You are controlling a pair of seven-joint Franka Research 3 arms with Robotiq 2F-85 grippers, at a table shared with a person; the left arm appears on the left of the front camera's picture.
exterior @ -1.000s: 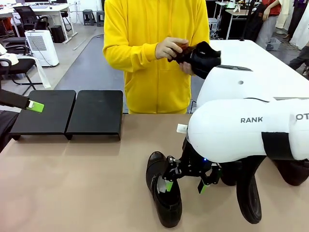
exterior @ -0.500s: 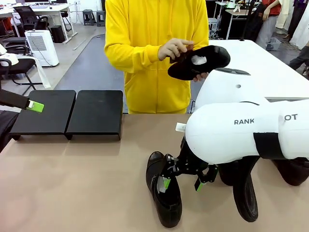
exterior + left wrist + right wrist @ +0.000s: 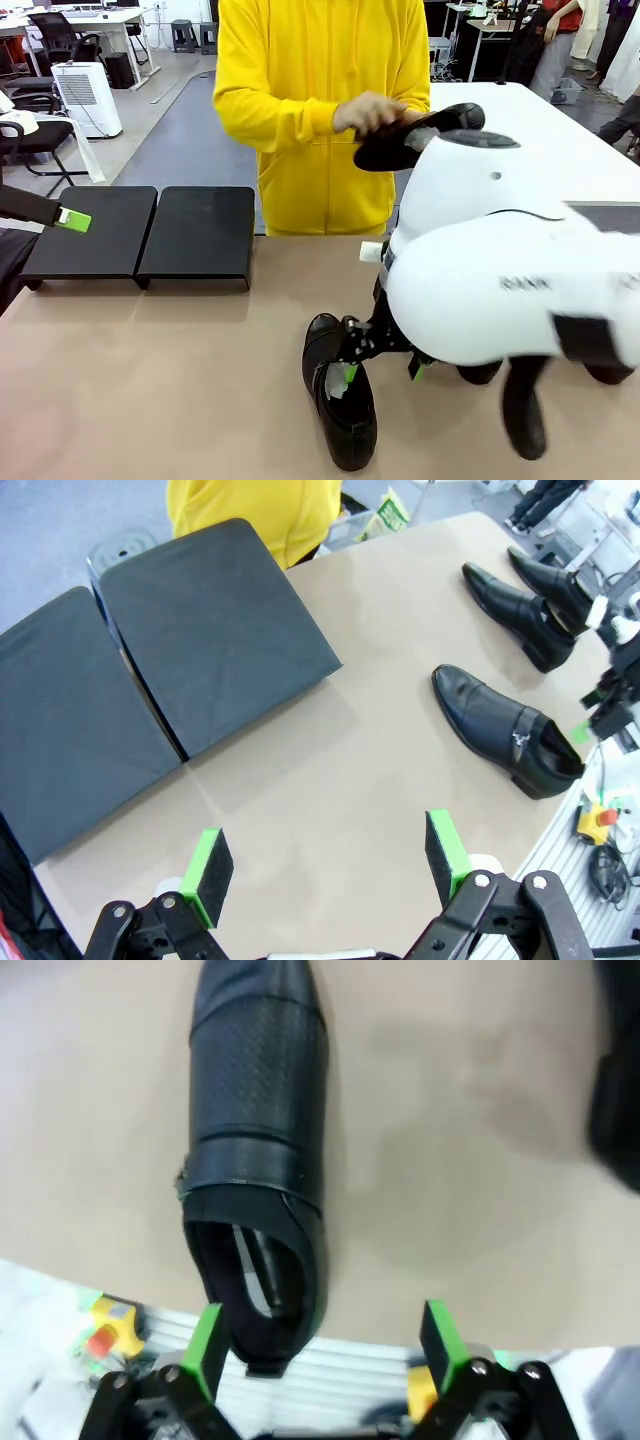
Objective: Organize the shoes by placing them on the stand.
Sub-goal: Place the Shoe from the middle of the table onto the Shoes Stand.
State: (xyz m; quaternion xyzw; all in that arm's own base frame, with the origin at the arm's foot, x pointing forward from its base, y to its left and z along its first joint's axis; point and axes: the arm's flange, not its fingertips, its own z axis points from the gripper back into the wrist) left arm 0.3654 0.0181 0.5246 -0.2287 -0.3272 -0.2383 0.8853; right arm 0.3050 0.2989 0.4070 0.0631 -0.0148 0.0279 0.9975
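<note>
On the tan table lies a glossy black shoe (image 3: 340,395), toe pointing away from me. My right gripper (image 3: 384,372) hangs open just above its heel end. In the right wrist view the same shoe (image 3: 255,1150) sits ahead and left of the open right gripper (image 3: 320,1340). A person in a yellow top holds another shoe (image 3: 415,135) in both hands. Two more shoes (image 3: 510,730) (image 3: 520,605) show in the left wrist view. The black stand (image 3: 150,232) is at the far left. My left gripper (image 3: 325,858) is open near it, with one green pad (image 3: 75,220) visible.
My right arm's big white body (image 3: 500,270) covers the table's right side, with blurred dark shoes (image 3: 525,410) under it. The table's near edge runs close behind the shoe's heel (image 3: 330,1345). A white table (image 3: 560,130) stands behind the person.
The person has turned the held shoe from upright to level. My right arm has shifted and is blurred with motion; its gripper stays over the shoe. The left arm is still.
</note>
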